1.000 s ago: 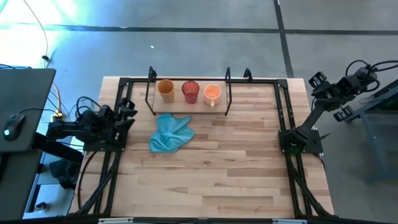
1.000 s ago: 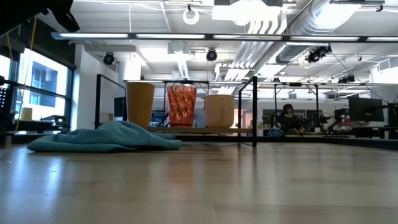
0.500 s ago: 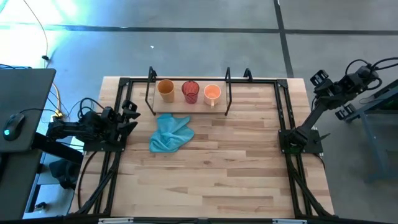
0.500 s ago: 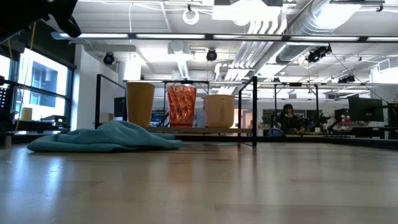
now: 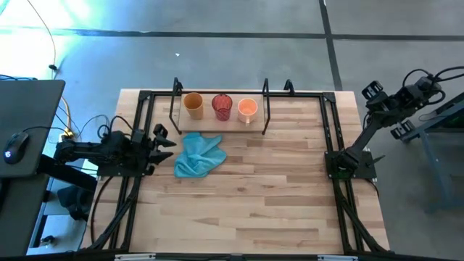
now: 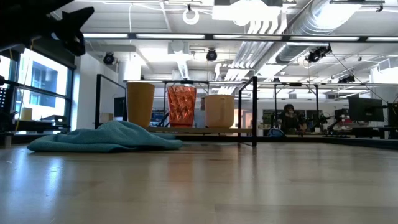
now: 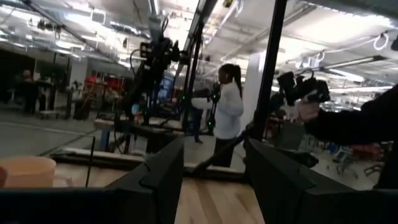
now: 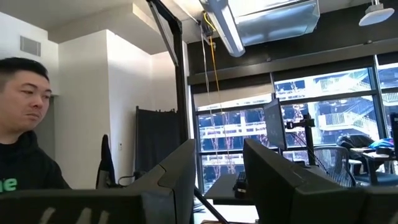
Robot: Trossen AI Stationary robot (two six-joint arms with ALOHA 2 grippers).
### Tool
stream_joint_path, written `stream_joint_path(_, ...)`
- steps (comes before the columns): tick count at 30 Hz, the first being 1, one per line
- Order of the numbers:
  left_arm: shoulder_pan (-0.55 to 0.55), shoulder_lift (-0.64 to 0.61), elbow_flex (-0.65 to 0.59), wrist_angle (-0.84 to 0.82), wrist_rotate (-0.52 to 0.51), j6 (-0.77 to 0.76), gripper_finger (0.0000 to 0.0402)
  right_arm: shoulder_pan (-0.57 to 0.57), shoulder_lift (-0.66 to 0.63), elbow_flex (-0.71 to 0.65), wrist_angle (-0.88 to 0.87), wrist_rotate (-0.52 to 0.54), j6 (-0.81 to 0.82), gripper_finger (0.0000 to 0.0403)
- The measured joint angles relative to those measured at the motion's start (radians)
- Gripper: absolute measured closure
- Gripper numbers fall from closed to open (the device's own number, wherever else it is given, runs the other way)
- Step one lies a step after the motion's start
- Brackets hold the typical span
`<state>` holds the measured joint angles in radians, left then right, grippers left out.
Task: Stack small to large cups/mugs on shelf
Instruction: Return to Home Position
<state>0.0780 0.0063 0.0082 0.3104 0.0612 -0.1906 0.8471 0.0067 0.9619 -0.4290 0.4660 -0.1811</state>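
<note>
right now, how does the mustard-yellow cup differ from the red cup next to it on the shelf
The mustard-yellow cup is opaque and smooth-sided; the red cup is translucent and ribbed. The mustard-yellow cup stands at the row's end, the red cup in the middle. Both stand upright on the shelf, mouths up.
</note>
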Motion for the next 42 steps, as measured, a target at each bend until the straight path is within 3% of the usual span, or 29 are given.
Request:
stream_joint_path(6,0.000,0.000,0.000,-0.023,-0.001,0.008,0.0238,0.000,0.000,0.000,0.000,0.000,0.027,0.0277)
stream_joint_path(15,0.000,0.000,0.000,-0.189,-0.002,0.010,0.0238,0.000,0.000,0.000,-0.001,0.053,0.061,0.0277)
stream_joint_path(21,0.000,0.000,0.000,-0.262,-0.060,0.008,0.0238,0.000,0.000,0.000,0.000,0.061,0.074,0.0277)
stream_joint_path(42,0.000,0.000,0.001,-0.293,-0.080,-0.046,0.0238,0.000,0.000,0.000,-0.083,0.071,0.108,0.0277)
